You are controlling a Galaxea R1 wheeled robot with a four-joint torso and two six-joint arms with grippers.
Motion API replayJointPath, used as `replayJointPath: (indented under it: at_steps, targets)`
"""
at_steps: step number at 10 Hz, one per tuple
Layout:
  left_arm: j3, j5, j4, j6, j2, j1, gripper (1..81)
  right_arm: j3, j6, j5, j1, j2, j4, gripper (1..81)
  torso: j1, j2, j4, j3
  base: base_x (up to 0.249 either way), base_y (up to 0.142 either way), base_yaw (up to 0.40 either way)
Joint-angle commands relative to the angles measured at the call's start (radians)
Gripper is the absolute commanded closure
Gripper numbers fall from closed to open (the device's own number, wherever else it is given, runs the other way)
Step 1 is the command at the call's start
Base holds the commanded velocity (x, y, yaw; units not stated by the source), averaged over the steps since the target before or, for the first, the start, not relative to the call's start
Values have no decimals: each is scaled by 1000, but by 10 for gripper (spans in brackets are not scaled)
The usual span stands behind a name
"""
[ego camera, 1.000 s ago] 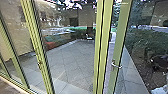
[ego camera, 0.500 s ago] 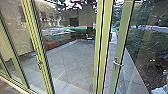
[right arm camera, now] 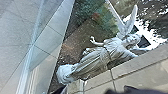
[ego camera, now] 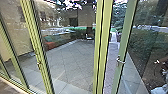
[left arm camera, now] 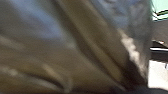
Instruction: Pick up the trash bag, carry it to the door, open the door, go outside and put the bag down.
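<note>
Left wrist view: what seems the trash bag [left arm camera: 37, 32] sits close up; I cannot tell either gripper's opening or hold. Head view: right of the post [ego camera: 104, 45], the door [ego camera: 123, 50] stands wider than a second ago, easing the way out.

Door [ego camera: 125, 42] cut off top & btm, L wrist view blurred

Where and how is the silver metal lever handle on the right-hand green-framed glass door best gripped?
Probably by the outer part of the lever handle, coming from the front and closing from above and below. It runs roughly level across the upright green frame, so a grip closing up-and-down should suit it.
</note>
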Motion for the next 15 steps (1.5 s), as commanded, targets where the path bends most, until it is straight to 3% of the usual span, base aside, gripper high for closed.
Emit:
replayJointPath:
  at_steps: [1,4,8,10,12,15]
  targets:
    - [5,90,-11,2,0,-31,811,-37,-29,-60,167,-81,-165,10,0,0,0,0,0,0,0]
    - [6,90,-11,2,0,-31,811,-60,-71,-51,158,-115,-172,10,0,0,-1,0,0,0,0]
    - [6,90,-11,2,0,-23,811,-183,-71,69,112,-125,-285,10,0,0,-1,0,0,0,0]
    - [6,90,-11,2,1,-23,811,-250,-71,100,113,-116,-285,10,0,0,-1,0,0,0,0]
    - [6,90,-11,-1,1,-22,811,-260,-69,112,116,-102,-182,10,0,0,-1,0,0,0,0]
    - [6,89,-11,2,3,-22,811,-290,-68,-4,127,-14,144,10,0,0,-1,1,0,0,0]
